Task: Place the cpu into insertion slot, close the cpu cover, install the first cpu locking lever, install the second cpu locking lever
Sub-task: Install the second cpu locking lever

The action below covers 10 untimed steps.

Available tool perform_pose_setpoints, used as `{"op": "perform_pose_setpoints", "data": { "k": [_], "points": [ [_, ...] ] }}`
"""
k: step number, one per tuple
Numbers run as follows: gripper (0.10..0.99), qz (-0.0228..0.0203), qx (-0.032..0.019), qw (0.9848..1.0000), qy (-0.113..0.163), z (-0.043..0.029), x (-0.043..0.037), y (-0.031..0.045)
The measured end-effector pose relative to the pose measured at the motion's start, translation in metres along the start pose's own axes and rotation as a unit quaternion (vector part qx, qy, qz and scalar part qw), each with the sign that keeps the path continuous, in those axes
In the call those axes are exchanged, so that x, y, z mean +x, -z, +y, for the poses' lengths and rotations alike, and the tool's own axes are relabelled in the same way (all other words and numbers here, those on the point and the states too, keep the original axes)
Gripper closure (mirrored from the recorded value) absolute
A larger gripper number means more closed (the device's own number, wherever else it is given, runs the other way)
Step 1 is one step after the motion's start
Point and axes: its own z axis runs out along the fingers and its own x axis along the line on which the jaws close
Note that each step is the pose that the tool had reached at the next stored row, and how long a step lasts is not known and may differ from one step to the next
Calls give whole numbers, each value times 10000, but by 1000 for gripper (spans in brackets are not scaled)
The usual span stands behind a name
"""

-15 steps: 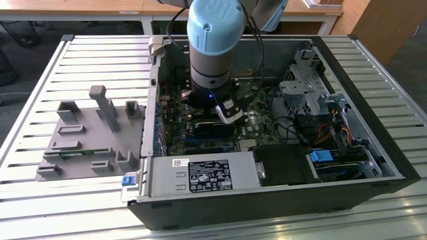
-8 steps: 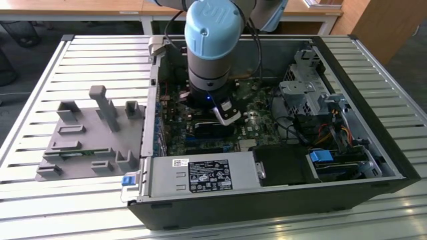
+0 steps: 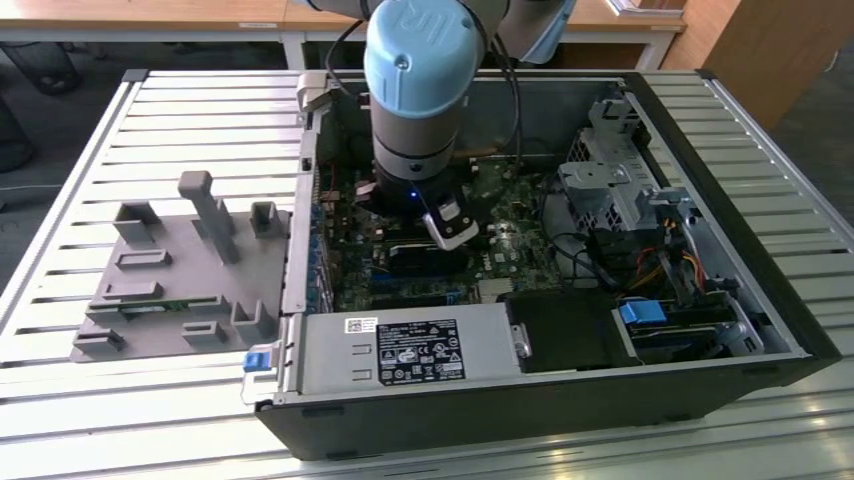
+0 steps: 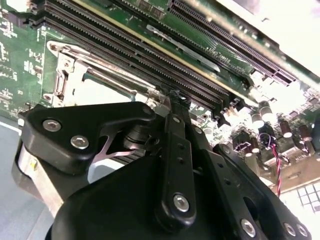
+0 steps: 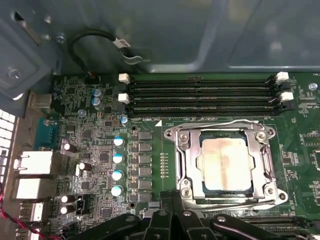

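Note:
The cpu (image 5: pixel 226 162) lies flat in the socket on the green motherboard, grey metal top up. The cpu cover (image 5: pixel 187 160) is down around it, so the chip shows through the cover's square window. One wire locking lever (image 5: pixel 220 123) lies along the socket edge beside the memory slots. A second lever (image 5: pixel 235 201) lies along the opposite edge. My gripper (image 5: pixel 177 200) is low at that edge, near a socket corner, its black fingers drawn together with nothing seen between them. In the second wrist view the gripper (image 4: pixel 173 95) tapers to a point beside the cover (image 4: pixel 67 65). In the exterior view the gripper (image 3: pixel 434 250) is inside the open case.
Memory slots (image 5: pixel 200 95) run beside the socket. A black cable loop (image 5: pixel 95 40) hangs at the case wall. The power supply (image 3: pixel 400 350) and drive cage (image 3: pixel 614 190) crowd the case. A grey fixture (image 3: pixel 174 270) stands on the slatted table at the exterior view's left.

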Motion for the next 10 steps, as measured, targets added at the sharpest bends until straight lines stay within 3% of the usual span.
{"op": "perform_pose_setpoints", "data": {
  "k": [10],
  "points": [
    [980, 1, -7, 10000, -1, 44, 0, 138]
  ]
}}
